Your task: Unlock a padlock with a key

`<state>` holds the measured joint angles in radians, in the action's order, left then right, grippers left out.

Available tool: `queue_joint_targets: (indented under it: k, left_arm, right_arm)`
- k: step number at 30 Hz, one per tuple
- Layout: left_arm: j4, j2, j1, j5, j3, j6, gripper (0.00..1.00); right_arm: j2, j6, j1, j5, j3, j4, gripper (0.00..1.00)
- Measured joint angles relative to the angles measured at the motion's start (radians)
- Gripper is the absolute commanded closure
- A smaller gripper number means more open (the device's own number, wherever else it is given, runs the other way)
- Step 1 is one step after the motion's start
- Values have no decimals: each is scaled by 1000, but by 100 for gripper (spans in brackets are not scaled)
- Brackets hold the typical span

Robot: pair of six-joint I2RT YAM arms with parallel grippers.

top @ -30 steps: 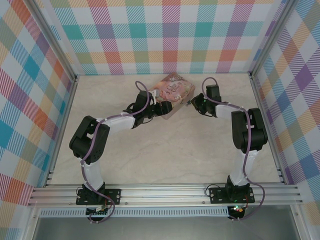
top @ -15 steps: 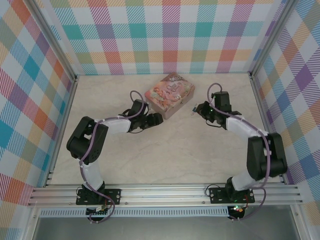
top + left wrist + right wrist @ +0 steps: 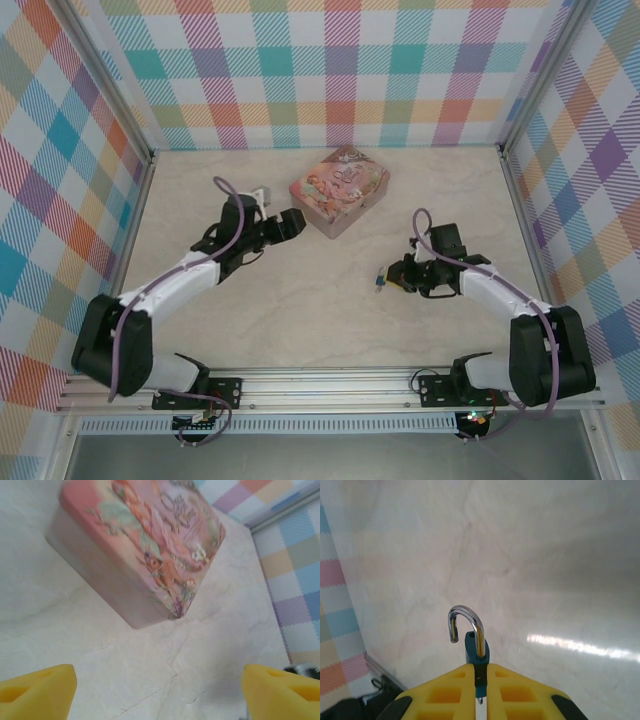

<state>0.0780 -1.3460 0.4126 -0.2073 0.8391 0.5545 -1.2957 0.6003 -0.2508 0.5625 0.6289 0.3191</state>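
Observation:
My right gripper (image 3: 480,669) is shut on the tiny blue padlock (image 3: 472,649), its yellow fingers (image 3: 445,690) clamping the body. The silvery shackle (image 3: 468,617) stands swung open, with its free end out of the body. A small metal tip (image 3: 480,700) sticks out under the body between the fingers; it may be the key, I cannot tell. From above, the padlock (image 3: 381,283) sits just over the table at the right gripper's (image 3: 391,281) tip. My left gripper (image 3: 291,222) is open beside the pink tin, its fingertips (image 3: 37,690) wide apart with nothing between them.
The large pink illustrated tin (image 3: 338,190) sits at the back middle, and its near corner (image 3: 177,611) lies just ahead of the left gripper (image 3: 160,692). Plaid walls and metal rails (image 3: 520,210) close in the marble table (image 3: 320,310).
The right arm has carried the padlock from beside the tin straight toward the front. The left gripper has drawn back from the tin's front side to its left.

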Motion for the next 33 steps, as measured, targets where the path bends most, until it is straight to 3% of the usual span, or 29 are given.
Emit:
queue_joint_targets:
  k: [4,11,18,24,27,33]
  left_arm:
    - [-26,114,-51,39,-50,-10,10]
    - [-80,175,-102,68,-65,-25,10]
    - [-114,187,-114,71,-66,-29,10]
    - [-143,216,-135,79,-66,-59,8]
    - [-166,238,-150,99,-66,-84,1]
    - [-192,298,-175,184,-66,-130,0]
  right_arm:
    - [-89,1,-49,67,-5,-5,89]
    - [-241,2,-77,94,-1,-25,86]
    - [-248,2,-77,79,12,-41,60]
    - [-132,-23,-39,-8,24,13,54]
    - [-34,-52,-1,-80,50,51,52]
    - [159,-142,62,-244,105,86,37]
